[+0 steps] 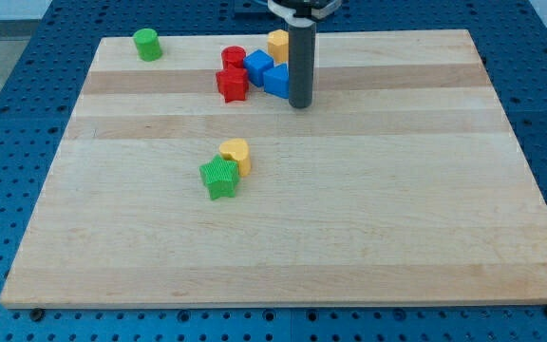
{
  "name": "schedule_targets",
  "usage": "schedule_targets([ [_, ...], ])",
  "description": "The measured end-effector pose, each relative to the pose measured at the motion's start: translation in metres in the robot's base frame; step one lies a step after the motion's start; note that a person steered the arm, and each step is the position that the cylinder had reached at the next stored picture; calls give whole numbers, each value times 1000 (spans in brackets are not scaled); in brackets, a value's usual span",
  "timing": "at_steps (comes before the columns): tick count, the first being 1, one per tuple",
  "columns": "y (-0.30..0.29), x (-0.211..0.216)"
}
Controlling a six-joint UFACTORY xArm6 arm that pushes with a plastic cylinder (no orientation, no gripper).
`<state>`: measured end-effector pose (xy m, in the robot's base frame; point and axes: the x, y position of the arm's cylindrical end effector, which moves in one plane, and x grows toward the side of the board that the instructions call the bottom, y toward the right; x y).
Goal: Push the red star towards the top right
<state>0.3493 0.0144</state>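
The red star point(233, 84) lies near the view's top, left of centre, on the wooden board point(349, 237). A red cylinder point(234, 57) sits just above it. Two blue blocks point(258, 66) point(275, 81) lie to its right, with a yellow-orange block point(277, 44) above them. My tip point(299, 104) stands on the board just right of the lower blue block, about touching it. The tip is apart from the red star, with the blue blocks between them.
A green cylinder point(146, 44) stands at the top left. A yellow heart-like block point(236, 153) and a green star point(219, 178) touch each other near the board's middle. Blue perforated table surrounds the board.
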Motion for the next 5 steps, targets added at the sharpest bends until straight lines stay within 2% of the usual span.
schedule_targets([
  [3,-137,-5],
  [5,-149,-60],
])
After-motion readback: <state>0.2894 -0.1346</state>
